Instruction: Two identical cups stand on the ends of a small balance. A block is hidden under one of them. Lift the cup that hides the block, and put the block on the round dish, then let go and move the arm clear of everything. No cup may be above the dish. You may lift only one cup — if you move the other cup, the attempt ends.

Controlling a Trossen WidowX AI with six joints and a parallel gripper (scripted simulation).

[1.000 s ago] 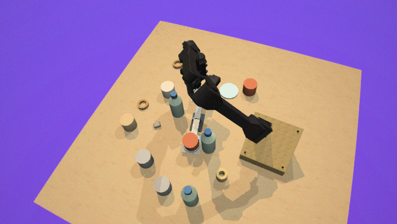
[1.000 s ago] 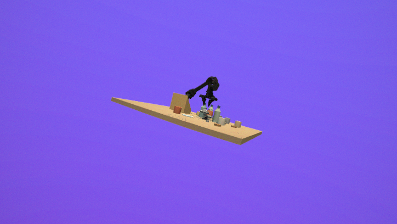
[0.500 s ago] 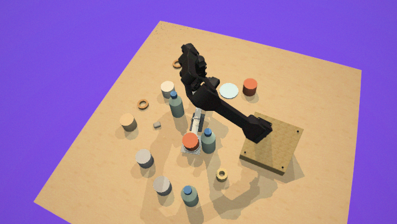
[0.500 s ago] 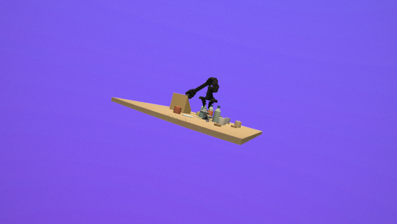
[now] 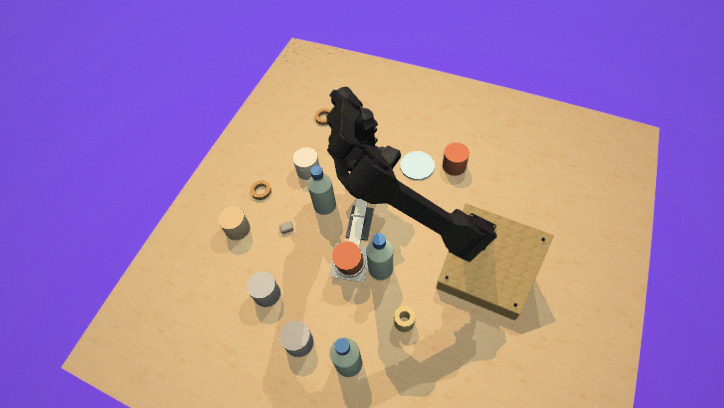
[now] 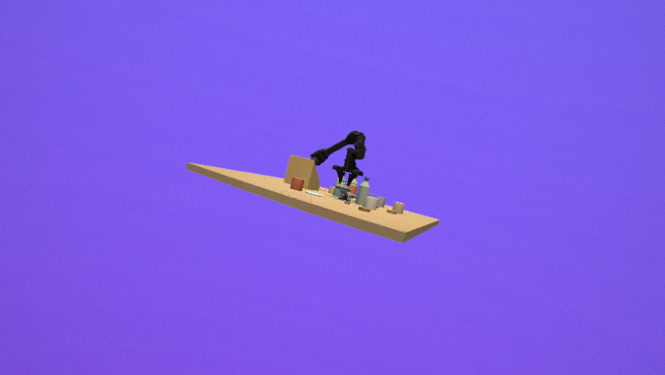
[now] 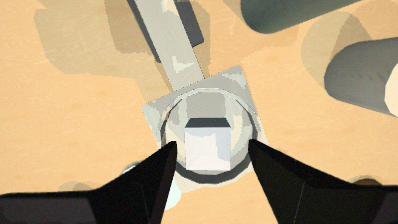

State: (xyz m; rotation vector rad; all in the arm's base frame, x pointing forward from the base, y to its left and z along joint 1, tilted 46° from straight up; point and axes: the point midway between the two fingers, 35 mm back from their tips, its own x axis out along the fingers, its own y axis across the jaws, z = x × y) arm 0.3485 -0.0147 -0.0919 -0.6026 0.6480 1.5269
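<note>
Fingers apart, flanking upright block (image 7: 207, 148)

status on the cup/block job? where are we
Done: one cup is off the balance and stands on the table beside the round dish, not over it; the other cup sits on its end. In hand: the open gripper straddles the exposed block on its pad, nothing gripped. Left: close on the block, carry it to the dish, release, move clear.
</note>
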